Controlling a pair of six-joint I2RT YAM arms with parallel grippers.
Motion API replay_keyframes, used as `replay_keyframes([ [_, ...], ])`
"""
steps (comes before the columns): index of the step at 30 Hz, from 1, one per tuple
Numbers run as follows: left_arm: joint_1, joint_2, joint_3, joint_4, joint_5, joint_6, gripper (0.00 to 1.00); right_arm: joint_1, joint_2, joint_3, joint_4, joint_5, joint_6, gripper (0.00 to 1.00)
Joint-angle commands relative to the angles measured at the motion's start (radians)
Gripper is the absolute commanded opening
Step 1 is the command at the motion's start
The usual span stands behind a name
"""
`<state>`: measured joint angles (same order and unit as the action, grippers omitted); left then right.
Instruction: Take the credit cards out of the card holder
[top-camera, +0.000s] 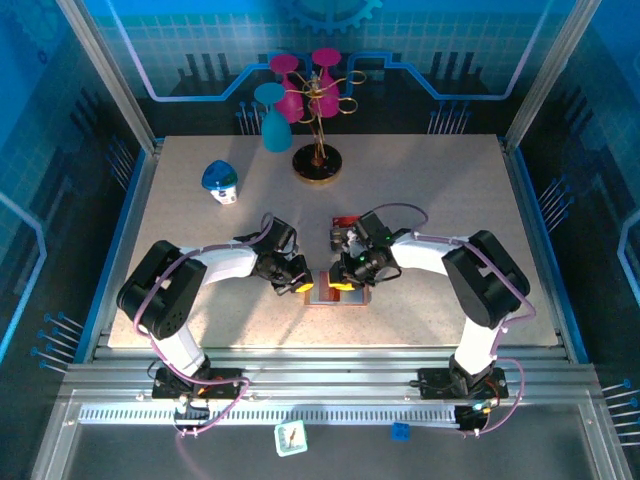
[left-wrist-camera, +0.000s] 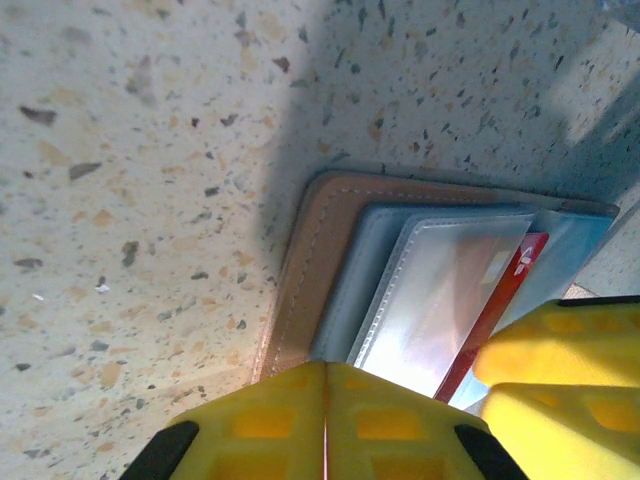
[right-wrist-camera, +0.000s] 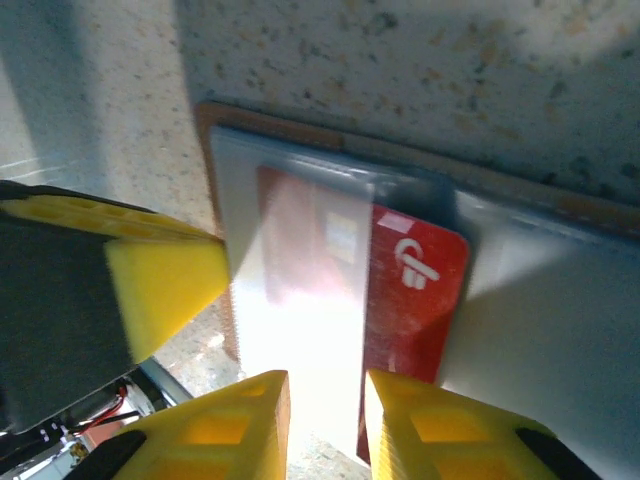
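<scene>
- The small salmon-brown, leather-like card holder (top-camera: 325, 298) lies open and flat on the pale speckled table (top-camera: 430, 180). It sits at mid-width, close to the near edge, between the two grippers.
- The left gripper (left-wrist-camera: 325, 375) has its yellow tips clenched together with nothing visibly between them. They sit at the holder's brown stitched rim, and we judge that they pin it down.
- The right gripper (right-wrist-camera: 327, 395) holds its yellow fingers (right-wrist-camera: 235, 425) a narrow gap apart over the clear plastic sleeve (right-wrist-camera: 300, 300). We see nothing grasped.
- A red credit card (right-wrist-camera: 415, 285) with a white emblem juts partway out of that sleeve, and the rest shows dimly through the plastic. We cannot make out any other cards.
- Step in hand, as we judge it: drawing the red card free. To do it well, the right gripper should close on the exposed red end alone, not on the sleeve. It should then pull flat along the pocket while the left tips keep the holder from sliding.
- Edges: the grippers work just beside each other, so a pull directed away from the left gripper avoids a clash. The table's near edge is close.
- Open room: bare table lies right of the holder. The goblet stand (top-camera: 318, 163) with magenta and teal cups and the small blue-and-white object (top-camera: 220, 182) stand well apart, at the far side.
</scene>
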<state>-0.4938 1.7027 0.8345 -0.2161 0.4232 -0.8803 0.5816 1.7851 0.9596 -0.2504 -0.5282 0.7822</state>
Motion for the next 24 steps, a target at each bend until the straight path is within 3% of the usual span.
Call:
replay_keyframes([
  [1, -0.002, -0.012, 0.027, -0.06, -0.005, 0.03, 0.08, -0.011, -0.044, -0.023, 0.051, -0.033, 0.026, 0.26],
  [9, -0.015, -0.046, 0.067, -0.112, -0.002, 0.041, 0.08, -0.044, -0.038, -0.054, 0.066, -0.052, 0.028, 0.26],
  [17, -0.066, 0.016, 0.115, -0.114, 0.02, 0.052, 0.08, -0.076, -0.033, -0.069, 0.045, -0.053, 0.007, 0.26],
  [24, -0.076, 0.046, 0.126, -0.164, -0.026, 0.077, 0.08, -0.08, -0.026, -0.072, 0.043, -0.058, -0.001, 0.27],
])
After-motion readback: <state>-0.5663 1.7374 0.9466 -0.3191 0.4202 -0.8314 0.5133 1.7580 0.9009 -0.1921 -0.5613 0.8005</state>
